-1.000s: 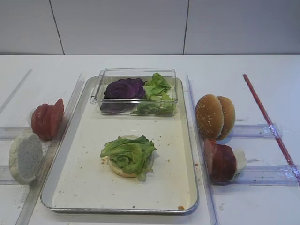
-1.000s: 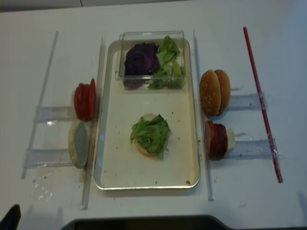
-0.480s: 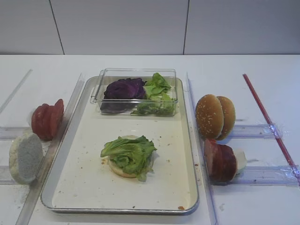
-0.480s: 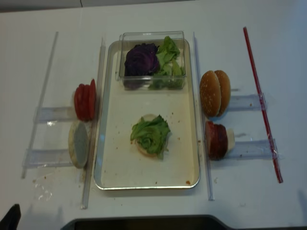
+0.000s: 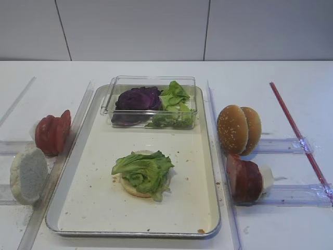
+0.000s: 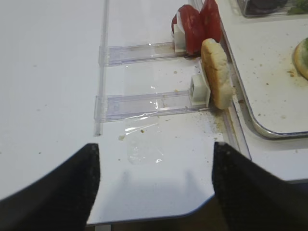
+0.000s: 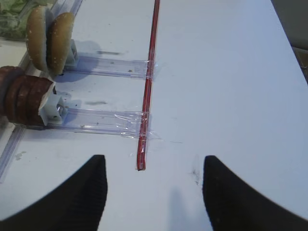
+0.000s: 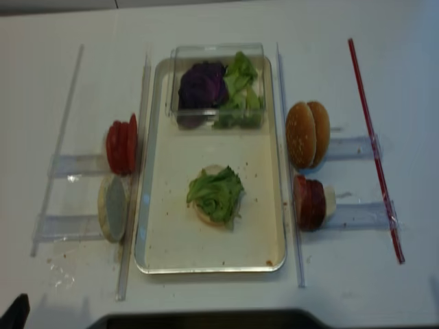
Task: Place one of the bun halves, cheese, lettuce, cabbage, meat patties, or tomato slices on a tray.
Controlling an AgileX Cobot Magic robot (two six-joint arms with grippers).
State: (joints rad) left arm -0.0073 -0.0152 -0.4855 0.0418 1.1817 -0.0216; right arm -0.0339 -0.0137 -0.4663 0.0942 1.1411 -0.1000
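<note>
overhead and wrist views of a burger-assembly station. the tray [image 5: 208,156] lies at the centre of the counter [image 5: 291,83]; on its floor a flat bun half [image 5: 136,188] carries the lettuce [image 5: 143,169]. a clear box [image 5: 151,80] at the tray's far end holds the cabbage [image 5: 138,98] and more green leaves. on the left side, the tomato slices [image 5: 52,133] and a floury disc [image 5: 28,174] stand on edge in clear racks [image 6: 144,101]. on the right side, the sesame bun halves [image 5: 238,128] and the meat patties [image 5: 244,178] stand likewise, with a red rod [image 5: 296,133] beyond them.

both arms hang back over the near counter edge. the right gripper [image 7: 151,192] has its fingers [image 7: 82,197] spread wide and holds nothing; the left gripper [image 6: 154,187] shows its fingers [image 6: 62,187] equally parted and empty.

risks, as judged: the patties stand packed face to face, so spread fingers closing there may take two discs, or tip the stack off its rack. the lettuce sits loosely and overhangs the bun, so a patty set off-centre may slide or drag the leaf aside. an approach from the right has to pass the red rod and the rack rails.

the wrist views alone show both grippers and the white stop behind the floury disc; only the two exterior views show the whole tray and what already lies on it.
</note>
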